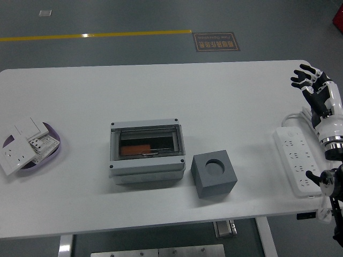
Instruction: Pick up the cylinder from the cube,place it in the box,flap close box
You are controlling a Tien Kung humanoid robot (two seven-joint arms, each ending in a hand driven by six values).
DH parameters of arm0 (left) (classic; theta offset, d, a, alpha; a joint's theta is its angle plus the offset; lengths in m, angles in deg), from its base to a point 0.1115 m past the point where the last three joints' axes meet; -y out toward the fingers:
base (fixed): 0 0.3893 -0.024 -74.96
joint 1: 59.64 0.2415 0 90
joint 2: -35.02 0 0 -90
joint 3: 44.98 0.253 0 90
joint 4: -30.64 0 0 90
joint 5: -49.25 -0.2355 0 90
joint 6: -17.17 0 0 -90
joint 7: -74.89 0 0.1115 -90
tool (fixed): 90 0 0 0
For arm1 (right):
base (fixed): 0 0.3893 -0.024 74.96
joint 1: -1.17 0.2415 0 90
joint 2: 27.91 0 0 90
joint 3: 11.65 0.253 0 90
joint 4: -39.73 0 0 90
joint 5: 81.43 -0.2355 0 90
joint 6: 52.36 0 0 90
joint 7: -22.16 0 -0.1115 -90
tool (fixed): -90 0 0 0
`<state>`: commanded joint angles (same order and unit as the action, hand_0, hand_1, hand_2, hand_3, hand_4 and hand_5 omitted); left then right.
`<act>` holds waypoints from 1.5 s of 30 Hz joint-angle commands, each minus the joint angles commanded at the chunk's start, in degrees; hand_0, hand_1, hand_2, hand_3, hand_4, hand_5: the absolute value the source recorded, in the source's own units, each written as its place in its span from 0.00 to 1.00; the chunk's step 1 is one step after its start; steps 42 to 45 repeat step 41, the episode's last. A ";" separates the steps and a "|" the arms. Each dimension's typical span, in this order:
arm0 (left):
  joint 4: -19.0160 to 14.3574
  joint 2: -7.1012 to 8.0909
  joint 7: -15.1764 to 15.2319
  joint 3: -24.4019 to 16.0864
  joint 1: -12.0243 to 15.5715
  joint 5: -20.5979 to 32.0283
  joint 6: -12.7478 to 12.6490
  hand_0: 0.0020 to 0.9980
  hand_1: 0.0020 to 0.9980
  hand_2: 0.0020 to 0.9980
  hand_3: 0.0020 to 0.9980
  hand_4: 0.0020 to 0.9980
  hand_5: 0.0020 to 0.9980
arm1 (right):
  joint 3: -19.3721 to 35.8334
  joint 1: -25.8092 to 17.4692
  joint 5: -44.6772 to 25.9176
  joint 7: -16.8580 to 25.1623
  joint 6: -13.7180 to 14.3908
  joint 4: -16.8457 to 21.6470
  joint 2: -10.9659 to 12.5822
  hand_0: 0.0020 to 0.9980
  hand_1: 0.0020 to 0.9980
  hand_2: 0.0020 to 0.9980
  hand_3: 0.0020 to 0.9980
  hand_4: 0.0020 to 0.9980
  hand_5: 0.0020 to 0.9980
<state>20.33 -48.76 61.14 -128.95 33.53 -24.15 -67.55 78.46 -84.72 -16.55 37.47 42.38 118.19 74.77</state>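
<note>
A grey cube (214, 173) with an empty round hole in its top stands on the white table (161, 96), right of centre near the front. A grey box (146, 151) with a see-through flap lying shut over its top stands just left of the cube; something orange shows through the flap. No cylinder is in view. My right hand (310, 80) is at the table's far right edge, fingers spread and empty, well away from the cube and box. The left arm is out of view.
A white power strip (296, 160) lies at the right edge under my right forearm. A purple bowl (53, 155) with white switches and sockets stands at the left edge. A yellow floor line and a floor sign lie beyond the table.
</note>
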 joint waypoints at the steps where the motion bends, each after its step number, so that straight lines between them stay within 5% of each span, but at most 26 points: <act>1: 0.00 0.01 0.01 0.00 0.00 0.04 -0.01 0.64 0.67 0.59 0.66 0.72 0.30 | 0.07 -0.01 -0.01 0.03 0.02 0.02 -0.02 0.71 0.67 0.69 0.70 0.75 0.43; 45: 0.00 -0.08 -0.05 0.45 0.49 1.47 -0.28 0.64 0.67 0.59 0.66 0.72 0.30 | 2.24 -2.87 -0.25 0.89 0.29 1.62 -0.49 0.71 0.66 0.68 0.70 0.76 0.42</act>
